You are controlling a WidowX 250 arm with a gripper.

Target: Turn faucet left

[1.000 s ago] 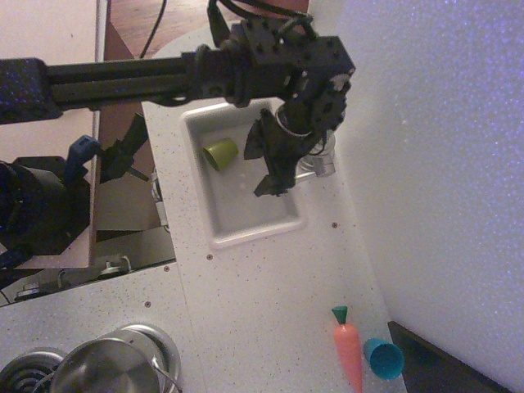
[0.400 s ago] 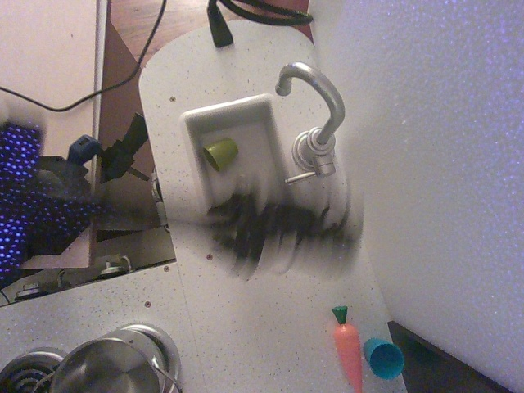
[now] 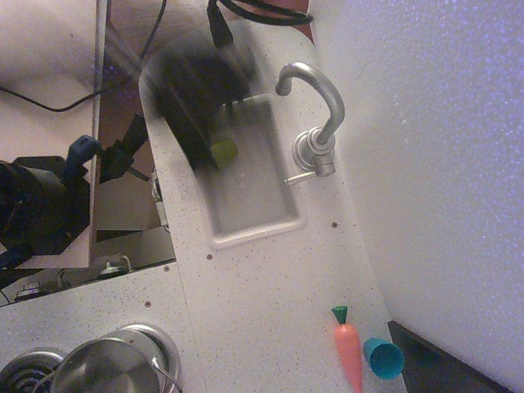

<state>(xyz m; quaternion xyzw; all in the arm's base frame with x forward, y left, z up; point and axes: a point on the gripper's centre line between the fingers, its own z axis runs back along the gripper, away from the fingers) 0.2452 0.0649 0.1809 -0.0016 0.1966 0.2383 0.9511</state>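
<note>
The faucet is a silver gooseneck tap standing on the counter at the right rim of the white sink. Its arched spout ends over the sink's far right corner, and its small lever sticks out from the ribbed base. My gripper shows only as a dark motion blur over the sink's far left corner, well apart from the faucet. The blur hides whether it is open or shut.
A green cup lies in the sink, partly under the blur. An orange toy carrot and a teal cup lie at the counter's near right. A steel pot sits at the bottom left. A white wall runs along the right.
One second ago my gripper was at the faucet's base and spout. It then swept away across the counter and is now a blur over the sink's far left. The spout stands unchanged since 0.4 s ago.
</note>
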